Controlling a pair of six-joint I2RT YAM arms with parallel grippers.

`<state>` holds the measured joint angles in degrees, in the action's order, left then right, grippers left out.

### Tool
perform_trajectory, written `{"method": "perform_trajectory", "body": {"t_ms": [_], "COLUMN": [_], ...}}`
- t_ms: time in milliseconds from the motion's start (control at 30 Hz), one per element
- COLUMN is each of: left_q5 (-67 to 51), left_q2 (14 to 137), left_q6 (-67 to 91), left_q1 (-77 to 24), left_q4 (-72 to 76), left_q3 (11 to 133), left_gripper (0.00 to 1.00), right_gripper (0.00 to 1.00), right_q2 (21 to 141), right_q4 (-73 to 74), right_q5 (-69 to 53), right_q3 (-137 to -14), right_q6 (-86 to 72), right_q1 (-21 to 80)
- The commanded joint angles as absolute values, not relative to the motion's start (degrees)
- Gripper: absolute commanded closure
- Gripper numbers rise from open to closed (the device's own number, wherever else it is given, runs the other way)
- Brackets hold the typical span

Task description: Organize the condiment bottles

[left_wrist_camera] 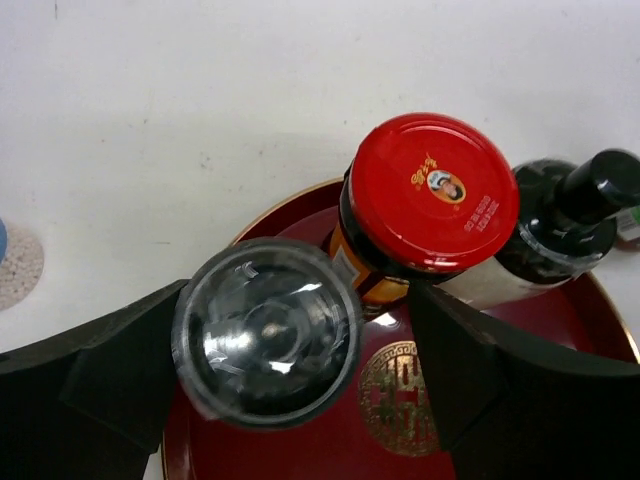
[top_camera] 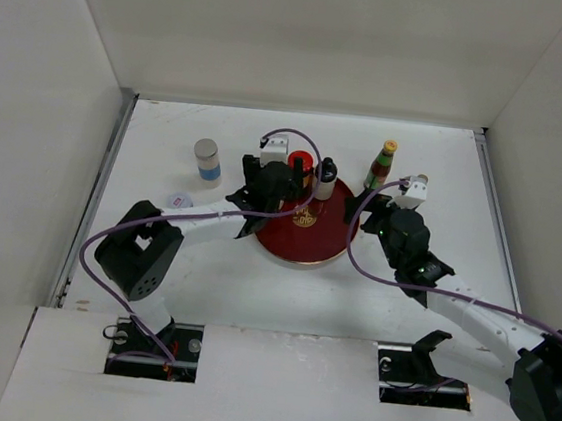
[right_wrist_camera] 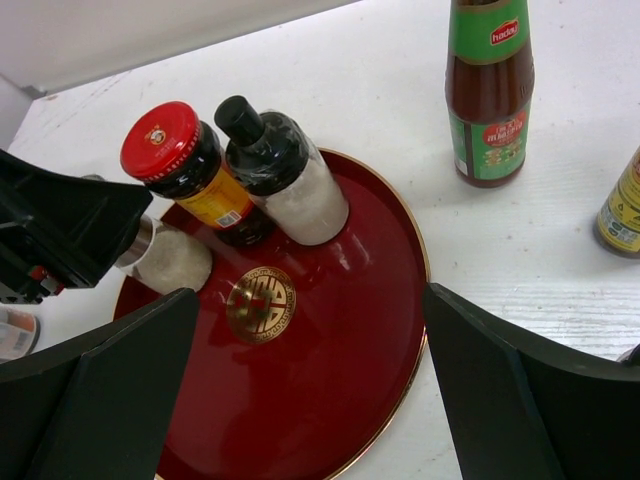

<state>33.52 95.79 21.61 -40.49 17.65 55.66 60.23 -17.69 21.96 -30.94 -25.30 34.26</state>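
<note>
Your left gripper straddles the silver-lidded jar, which sits on the left side of the tray. The jaws stand apart. One finger looks to be against the glass and there's a gap on the other side, so it isn't clamped. You can't tell whether the jar stands fully upright.

The key relation is that the red-lidded jar sits just beyond the silver-lidded one, straight ahead of the fingers, with the black-capped bottle touching or nearly touching it. Any forward push likely knocks them, so the safe way out is probably up and back.

Your right gripper is spread wide and empty over the tray. The orange-capped sauce bottle and yellow-labelled bottle stand upright off the tray on its side, so that arm is nearer. The shaker stands off the tray on the left.
</note>
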Motion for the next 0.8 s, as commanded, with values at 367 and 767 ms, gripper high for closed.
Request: {"method": "perform_trajectory", "body": {"t_ms": [367,767], "left_q5": [39.6,36.1], "left_q2": [75.4,87.4], "left_q6": [23.9,24.5], "left_q1": [-32.5,-19.7], "left_q4": [11.7,6.9], "left_q3": [49.5,57.8], "left_gripper": [0.04,0.03], "right_gripper": [0.00,0.00], "right_q2": [59.2,60.3], "right_q4": [-21.4,-21.6], "right_q5": [21.3,21.1], "right_q3": [-31.1,-31.5], "right_q6": [-25.7,-25.7], "right_q1": [34.8,34.9]}}
